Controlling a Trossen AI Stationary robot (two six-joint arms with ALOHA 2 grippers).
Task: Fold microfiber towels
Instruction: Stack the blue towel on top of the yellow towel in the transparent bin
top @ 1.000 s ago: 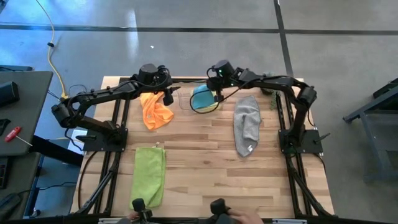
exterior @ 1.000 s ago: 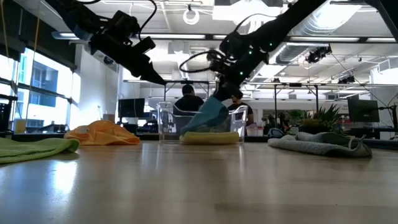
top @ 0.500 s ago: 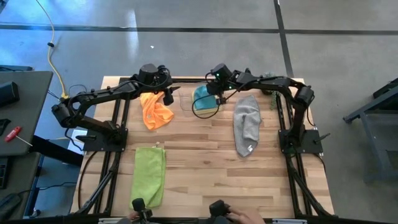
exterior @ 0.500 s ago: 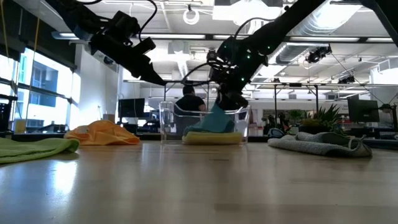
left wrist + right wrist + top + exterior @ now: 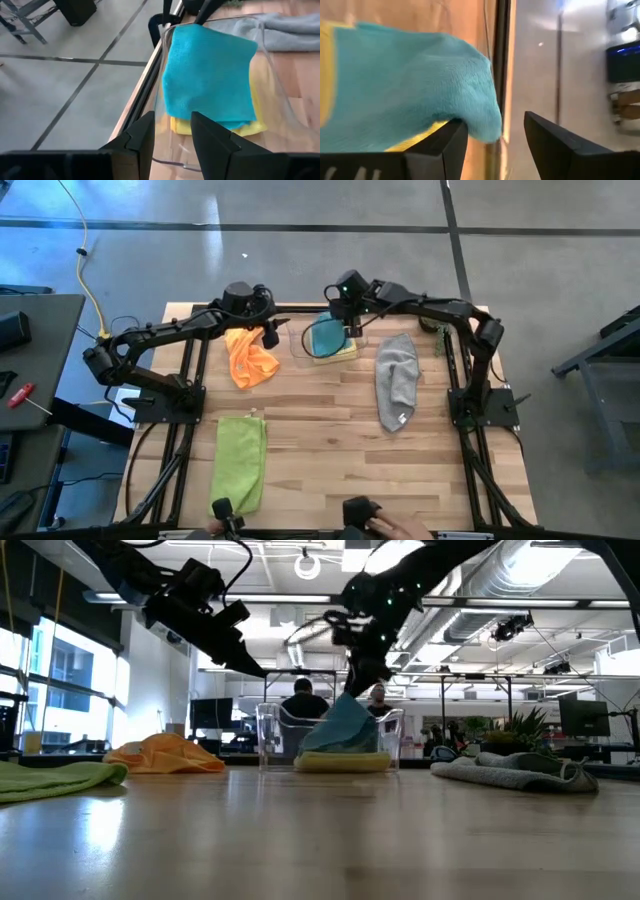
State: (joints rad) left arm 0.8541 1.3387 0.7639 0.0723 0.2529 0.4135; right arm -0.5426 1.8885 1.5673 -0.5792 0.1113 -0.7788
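Note:
A clear bin (image 5: 297, 345) at the table's far middle holds the teal towel (image 5: 324, 336) lying on the yellow towel (image 5: 347, 353). One end of the teal towel (image 5: 345, 720) stands up against the bin's far wall. Just above that end, my right gripper (image 5: 362, 680) points down, open. My left gripper (image 5: 270, 335) hangs open by the bin's left side, above the far edge of the crumpled orange towel (image 5: 250, 360). The lime green towel (image 5: 240, 462) and the grey towel (image 5: 397, 380) lie flat on the table. My right gripper has its fingers apart, and the teal towel's raised edge (image 5: 480, 112) sits right at one fingertip (image 5: 447, 137). Whether that finger touches the cloth, I cannot tell. The towel's other end lies on the yellow towel in the bin.
Black frame rails run along the table's left, right and far sides. A small plant (image 5: 440, 330) stands at the far right corner. A person's hand (image 5: 375, 518) shows at the near edge. Bare wood lies in the middle between the lime green and grey towels.
My right gripper dipped into the bin with the teal towel, then opened and rose toward the far edge, tipping steeper. The teal towel has settled on the yellow towel, with one end left standing against the bin wall.

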